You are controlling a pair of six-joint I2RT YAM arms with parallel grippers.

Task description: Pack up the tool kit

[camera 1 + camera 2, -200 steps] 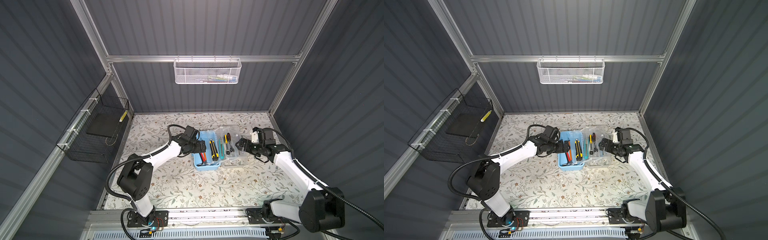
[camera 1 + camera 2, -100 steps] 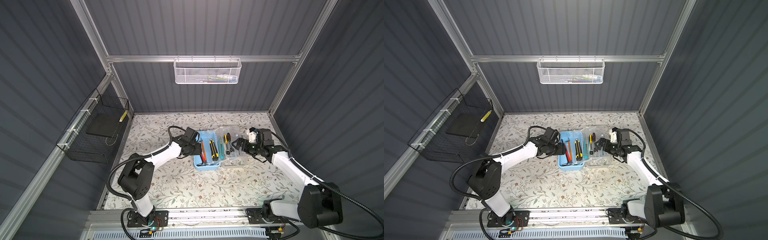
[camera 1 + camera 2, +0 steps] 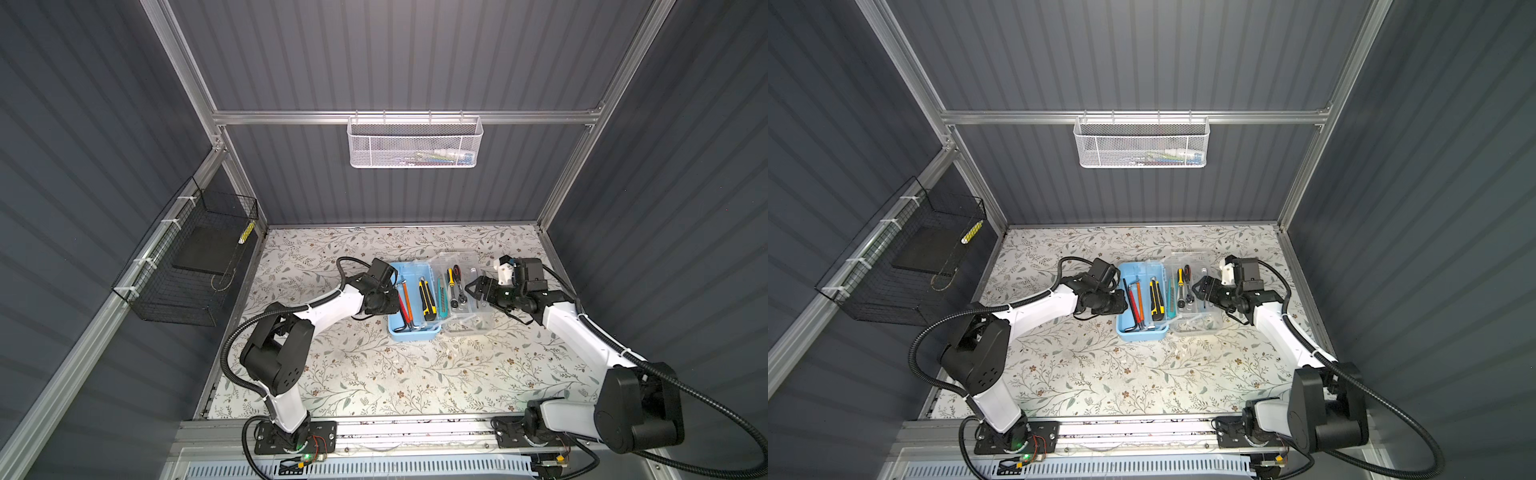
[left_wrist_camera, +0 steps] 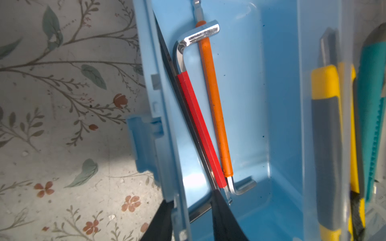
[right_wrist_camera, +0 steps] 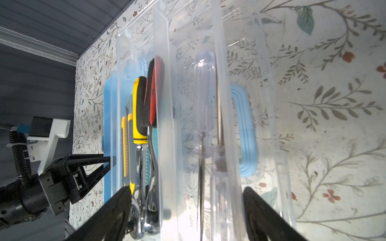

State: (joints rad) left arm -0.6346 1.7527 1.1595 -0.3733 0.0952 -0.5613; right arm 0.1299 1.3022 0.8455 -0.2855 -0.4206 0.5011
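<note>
Floral tabletop [image 3: 374, 374] inside grey-panelled walls [image 3: 415, 62]; light blue box [image 3: 413, 334] toward the back edge. Left gripper [image 4: 192, 198] straddles its wall, grip unclear; right gripper [image 5: 186, 188] gapes around the clear lid [image 5: 271, 83].

1. Scanning the light blue box [image 3: 413, 333] and the tools lying in it: no word, brand or number reads.
2. Far wall, white mesh basket [image 3: 413, 146]: contents too blurred to read.
</note>
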